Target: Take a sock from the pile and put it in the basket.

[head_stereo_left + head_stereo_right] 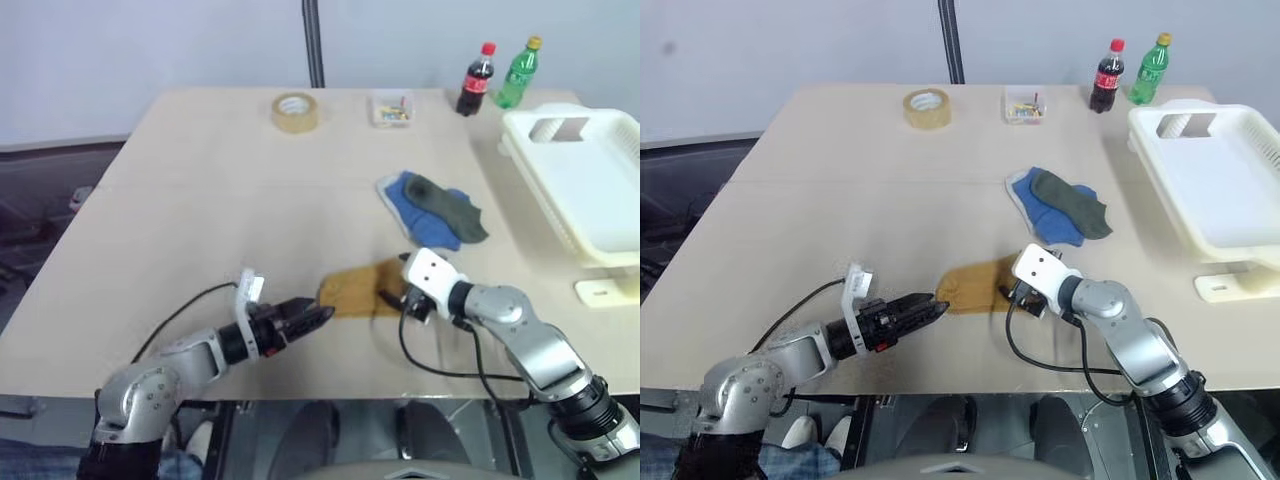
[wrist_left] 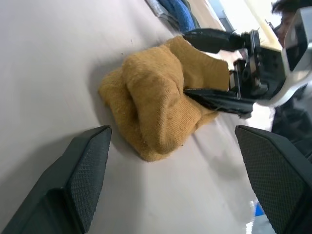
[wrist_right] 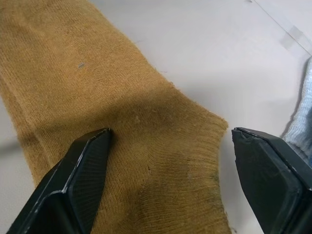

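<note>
- The sock (image 1: 358, 288) lies rumpled on the bench (image 1: 200, 200), apart from the pile (image 1: 435, 208), easing pickup.
- Right gripper (image 3: 170, 146) straddles it, jaws wide, empty.
- Left gripper (image 2: 170, 161) faces it, jaws wide, empty.

Bare table (image 1: 200, 180) left of pile (image 1: 432, 207).

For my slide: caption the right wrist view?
Open right gripper poised over the mustard sock lying on the table.

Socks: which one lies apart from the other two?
The mustard-yellow sock. It lies alone near the table's front edge between the two hands, while the blue sock and the dark grey-green sock overlap further back.
</note>
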